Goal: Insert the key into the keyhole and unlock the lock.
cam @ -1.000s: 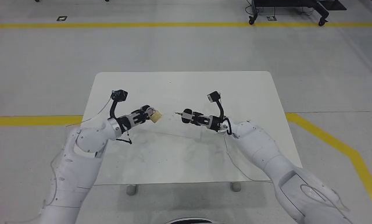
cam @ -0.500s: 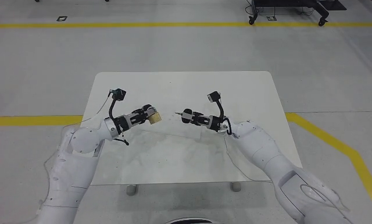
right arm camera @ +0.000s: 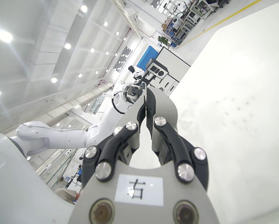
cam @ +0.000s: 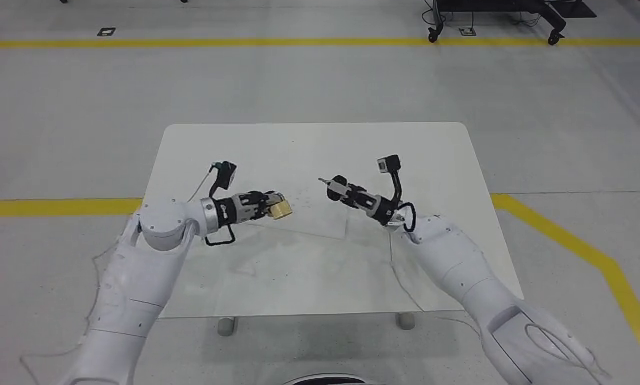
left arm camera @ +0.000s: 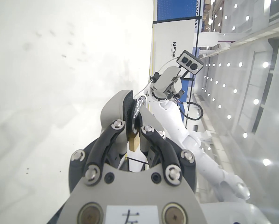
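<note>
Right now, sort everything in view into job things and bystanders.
Job: lock, held in the left gripper; key, held in the right gripper.
Bystanders: table; yellow floor line; black wheeled frame on the floor beyond.

The lock point(left arm camera: 134, 143) had a matt brass-coloured metal body and a glossy steel shackle point(left arm camera: 138, 107). The key point(cam: 324, 181) appeared thin and metallic. The left end effector point(left arm camera: 134, 110) and right end effector point(right arm camera: 146, 103) showed smooth matt grey plastic, black ribbed pads point(right arm camera: 151, 106) and polished metal screws point(right arm camera: 159, 121). The bench point(cam: 300, 145) was white, smooth and lightly scuffed.
</note>
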